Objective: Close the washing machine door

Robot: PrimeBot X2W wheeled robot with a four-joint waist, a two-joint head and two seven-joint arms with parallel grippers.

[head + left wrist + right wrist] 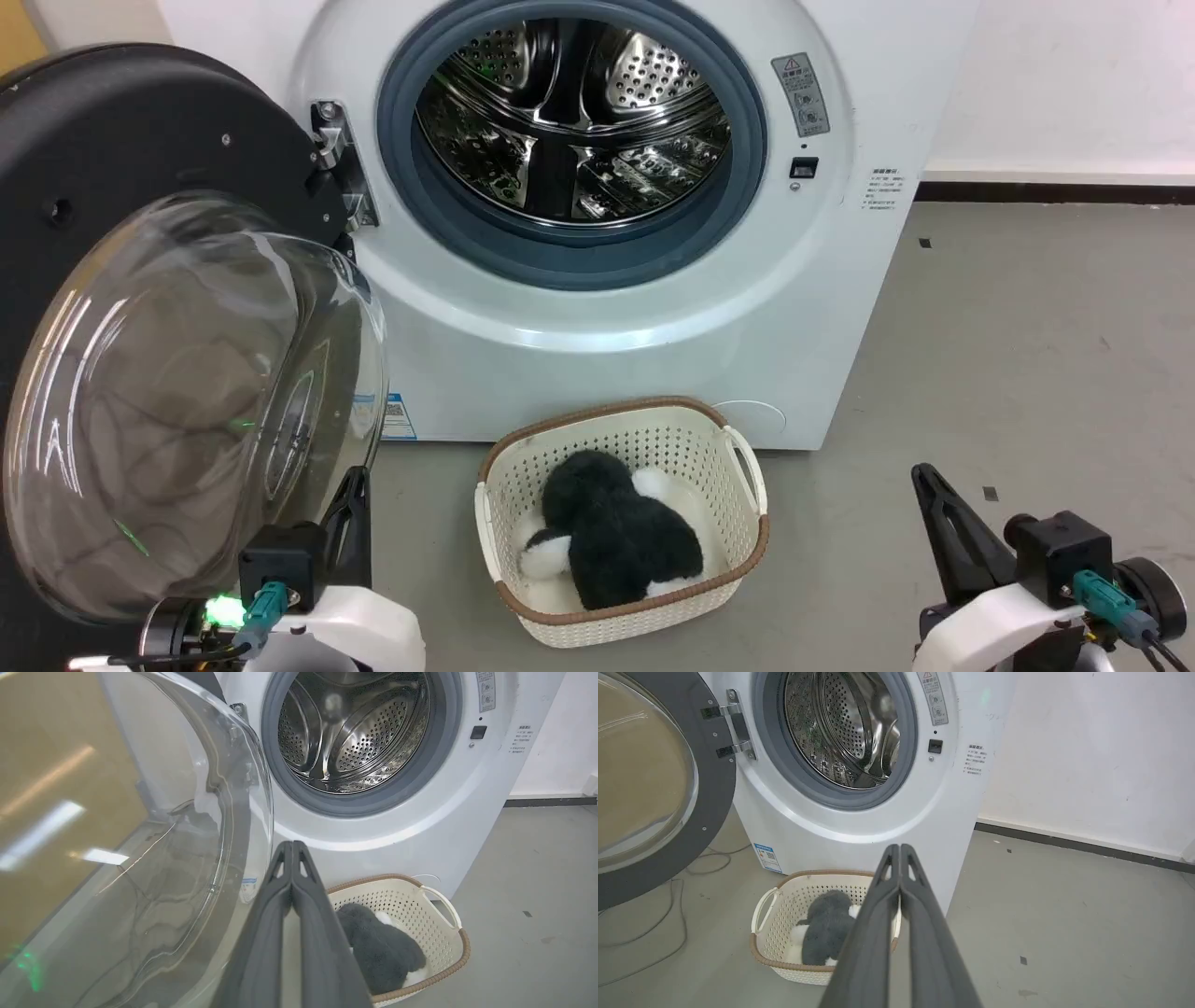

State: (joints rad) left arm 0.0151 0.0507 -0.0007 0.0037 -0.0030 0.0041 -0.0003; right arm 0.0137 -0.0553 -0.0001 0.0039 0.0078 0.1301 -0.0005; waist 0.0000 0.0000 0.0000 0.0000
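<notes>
**On the hinge side: door wide open, closing not started**

Over at your left, the washing machine door (187, 392) hangs swung right out from the washing machine (597, 345), so I'd call progress basically zero. The steel drum (569, 121) and its blue-grey gasket are fully exposed, and the latch slot (804, 168) on the far side of the opening has nothing in it. What's left is the whole job: push the door round on its hinge (336, 159) until it seats and latches.

Orientation-wise, the door stands upright. Its inner face, with the clear glass bowl, bulges toward you and toward the right of the head view, and its black frame sits behind that. It's round, so there's no real long axis. The line that matters is the vertical hinge, on the left edge of the opening, and the free edge has to sweep rightward.

Your left gripper (292, 849) has its fingers pressed together on nothing. It sits low, just beside the bottom curve of the glass bowl. I can't tell if it's touching. Your right gripper (900, 851) is clenched empty too, well apart from the door, over bare floor.

Heads up: the cream basket (607, 408) with a black-and-white plush toy (616, 541) sits right in front of the machine, near the swing path by my guess.
</notes>
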